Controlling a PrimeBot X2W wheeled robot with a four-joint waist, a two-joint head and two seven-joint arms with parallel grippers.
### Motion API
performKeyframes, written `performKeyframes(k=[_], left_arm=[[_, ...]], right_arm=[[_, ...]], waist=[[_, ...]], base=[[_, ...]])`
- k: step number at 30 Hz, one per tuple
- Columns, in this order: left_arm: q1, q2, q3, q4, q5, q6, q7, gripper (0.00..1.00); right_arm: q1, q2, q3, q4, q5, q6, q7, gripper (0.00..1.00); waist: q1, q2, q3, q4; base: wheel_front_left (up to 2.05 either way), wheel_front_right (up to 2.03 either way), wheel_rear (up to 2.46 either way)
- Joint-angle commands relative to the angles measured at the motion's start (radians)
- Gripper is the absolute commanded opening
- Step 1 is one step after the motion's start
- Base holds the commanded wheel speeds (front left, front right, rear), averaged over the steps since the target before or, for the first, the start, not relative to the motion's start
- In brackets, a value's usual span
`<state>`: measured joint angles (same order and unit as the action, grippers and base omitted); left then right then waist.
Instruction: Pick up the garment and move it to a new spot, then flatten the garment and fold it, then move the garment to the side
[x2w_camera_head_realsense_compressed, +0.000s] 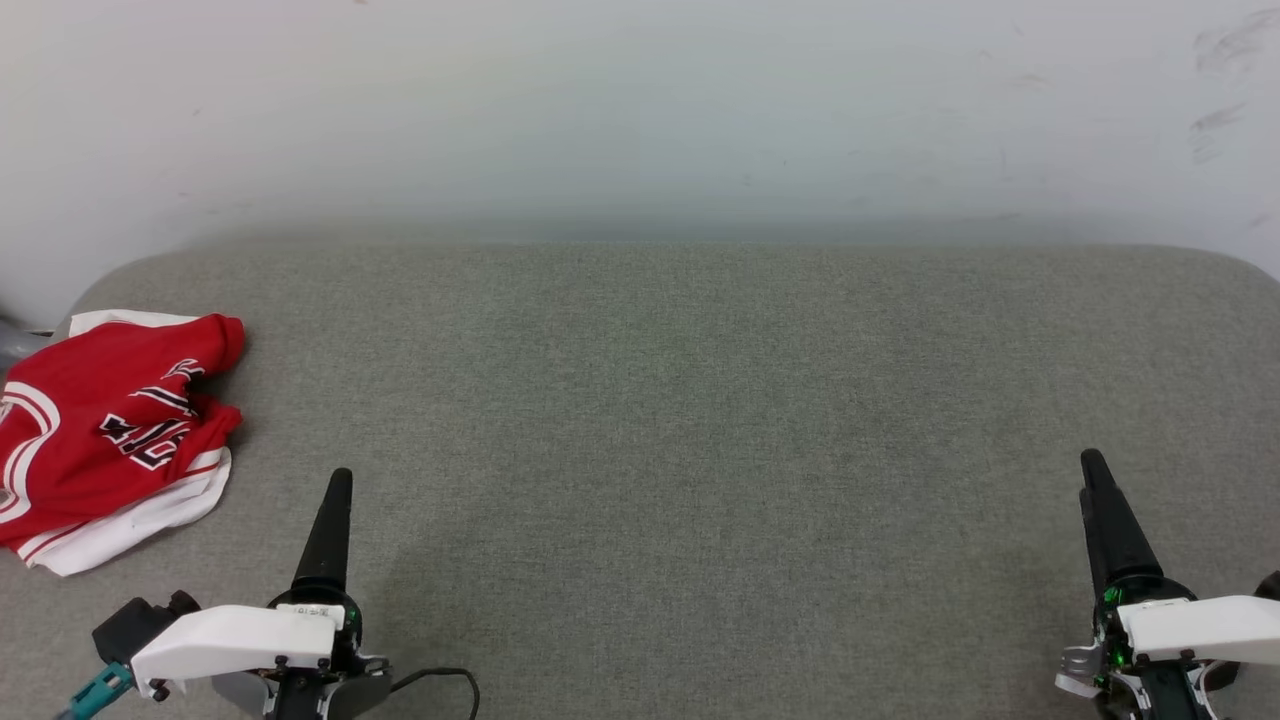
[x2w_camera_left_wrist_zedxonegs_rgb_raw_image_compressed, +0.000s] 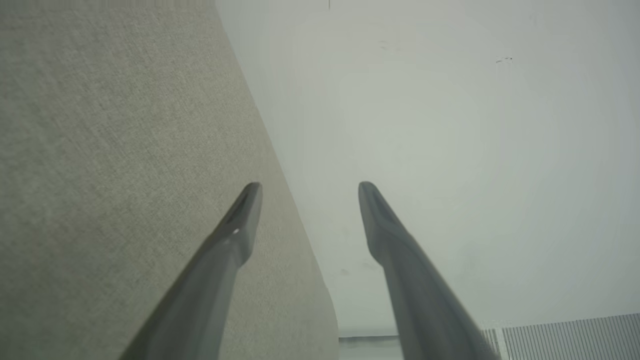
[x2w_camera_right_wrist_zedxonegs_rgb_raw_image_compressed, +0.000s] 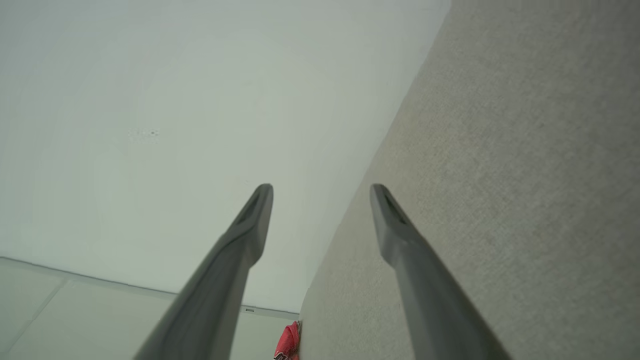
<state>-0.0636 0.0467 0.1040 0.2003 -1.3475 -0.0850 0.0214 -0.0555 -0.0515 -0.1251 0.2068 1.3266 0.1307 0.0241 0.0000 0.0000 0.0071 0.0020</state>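
Both tools stand wide open and grip nothing: the left tool (x2w_camera_left_wrist_zedxonegs_rgb_raw_image_compressed: 310, 187) and the right tool (x2w_camera_right_wrist_zedxonegs_rgb_raw_image_compressed: 320, 187) each show two dark fingers spread well apart, with only grey cloth and pale wall (x2w_camera_head_realsense_compressed: 640, 120) between them. In the head view they wait low over the near edge of the desk (x2w_camera_head_realsense_compressed: 660, 420), one at each lower corner, fingers pointing away from the robot.

The garment (x2w_camera_head_realsense_compressed: 110, 430) lies on the desk's far left side, red with white trim and black lettering, bunched in loose folds and not laid flat. It runs past that view's left edge. It sits near the left tool, off to its left and slightly beyond its fingertip, and well apart from the right tool.

Judging by the crumpled heap and the empty tools, the first step is in hand: picking the garment up, with nothing yet flattened or folded. The next move probably falls to the left arm. It needs to swing left, come down with jaws open over a raised fold, close on the cloth and carry it toward the bare middle of the desk, where the right tool can join in.
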Motion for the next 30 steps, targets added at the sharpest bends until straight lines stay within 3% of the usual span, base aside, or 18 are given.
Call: performKeyframes(k=[1, 15, 30], left_arm=[[-0.019, 0.002, -0.006, -0.037, 0.056, 0.016, -0.013, 1.0], [-0.006, 0.003, -0.059, -0.095, 0.355, 0.105, -0.067, 1.0], [0.007, 0.004, -0.104, -0.096, 0.612, 0.157, -0.115, 1.0]], right_arm=[[-0.004, 0.0, -0.001, -0.038, -0.065, 0.0, -0.014, 1.0], [0.017, 0.0, 0.023, -0.118, -0.393, 0.0, -0.069, 1.0], [0.039, 0.001, 0.037, -0.127, -0.642, 0.0, -0.116, 1.0]], waist=[[0.0, 0.0, 0.001, 0.0], [0.0, 0.0, 0.004, 0.002], [0.0, 0.0, 0.003, 0.007]], base=[[0.0, 0.0, 0.0], [0.0, 0.0, 0.0], [0.0, 0.0, 0.0]])
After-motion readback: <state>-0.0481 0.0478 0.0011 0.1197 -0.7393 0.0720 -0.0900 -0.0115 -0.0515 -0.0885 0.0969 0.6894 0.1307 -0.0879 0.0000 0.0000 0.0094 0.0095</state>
